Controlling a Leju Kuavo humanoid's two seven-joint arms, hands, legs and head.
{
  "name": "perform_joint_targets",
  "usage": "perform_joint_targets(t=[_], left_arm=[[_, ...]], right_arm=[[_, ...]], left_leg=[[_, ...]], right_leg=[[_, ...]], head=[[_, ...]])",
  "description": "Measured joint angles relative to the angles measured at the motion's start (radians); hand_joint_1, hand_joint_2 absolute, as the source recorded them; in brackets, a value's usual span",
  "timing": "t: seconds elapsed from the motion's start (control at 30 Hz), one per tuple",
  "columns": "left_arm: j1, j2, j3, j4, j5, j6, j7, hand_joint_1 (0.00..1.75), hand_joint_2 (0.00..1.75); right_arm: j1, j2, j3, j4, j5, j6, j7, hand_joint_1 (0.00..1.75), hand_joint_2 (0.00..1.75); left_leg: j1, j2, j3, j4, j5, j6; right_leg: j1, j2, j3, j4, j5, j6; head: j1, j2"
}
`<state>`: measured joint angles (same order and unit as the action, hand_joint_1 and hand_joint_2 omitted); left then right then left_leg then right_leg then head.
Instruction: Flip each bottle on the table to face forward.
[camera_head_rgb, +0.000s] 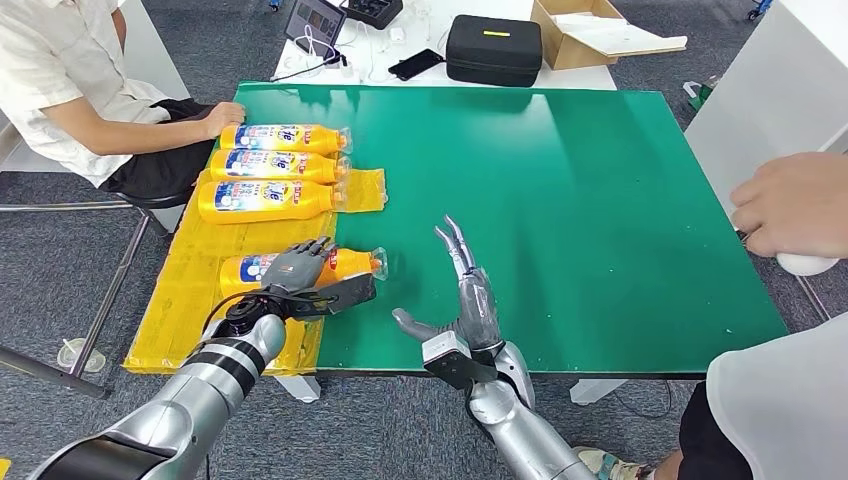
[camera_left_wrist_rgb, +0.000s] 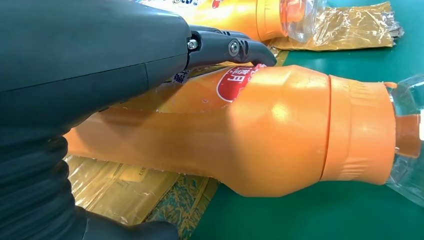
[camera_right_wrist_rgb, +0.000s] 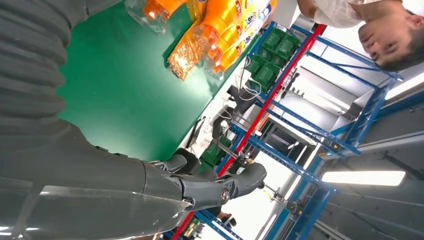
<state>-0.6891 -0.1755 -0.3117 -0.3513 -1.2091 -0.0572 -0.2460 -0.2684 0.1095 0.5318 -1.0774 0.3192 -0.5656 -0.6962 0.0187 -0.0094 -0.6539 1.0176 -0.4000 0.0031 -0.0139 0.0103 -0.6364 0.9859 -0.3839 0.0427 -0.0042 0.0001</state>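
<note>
In the head view, the left hand (camera_head_rgb: 300, 268) lies over the nearest bottle (camera_head_rgb: 345, 265), fingers across its upper side and thumb along its near side, the bottle between them but not gripped. That bottle lies on its side at the edge of a yellow plastic sheet (camera_head_rgb: 190, 290), its clear cap pointing away from the hand toward the bare green table (camera_head_rgb: 600, 200). Beyond the left hand, three more bottles (camera_head_rgb: 272, 168) lie side by side on the sheet, caps pointing the same way. A seated person's hand (camera_head_rgb: 222, 116) rests just past the farthest of them. The right hand (camera_head_rgb: 468, 295) hovers beside the left one over open green surface, fingers straight and spread, thumb out, holding nothing. Another person's hand (camera_head_rgb: 795, 205) is well off to its far side at the table's edge.

In the left wrist view, a dark finger (camera_left_wrist_rgb: 225, 47) rests on the top of the orange bottle (camera_left_wrist_rgb: 270, 130), directly under the hand, its label partly covered.

In the right wrist view, the right hand's fingers (camera_right_wrist_rgb: 220, 182) are extended in the air with nothing between them; the bottles (camera_right_wrist_rgb: 225, 25) lie well away across the table.
</note>
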Motion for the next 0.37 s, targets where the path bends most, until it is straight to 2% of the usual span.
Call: perform_joint_targets(t=[0.23,0.37], left_arm=[[-0.003,0.001,0.0,0.0,0.032,-0.027,-0.04,0.0,1.75],[0.0,0.0,0.0,-0.002,0.051,-0.005,-0.074,0.0,1.75]], right_arm=[[0.0,-0.001,0.006,0.003,-0.007,-0.011,0.0,0.0,1.75],[0.0,-0.002,0.009,0.005,-0.009,-0.018,0.0,0.0,1.75]], left_leg=[[0.0,0.0,0.001,0.0,0.0,0.0],[0.0,0.0,0.001,0.0,0.0,0.0]], right_leg=[[0.0,0.0,0.001,0.0,0.0,0.0],[0.0,0.0,0.001,0.0,0.0,0.0]], head=[[0.0,0.0],[0.0,0.0]])
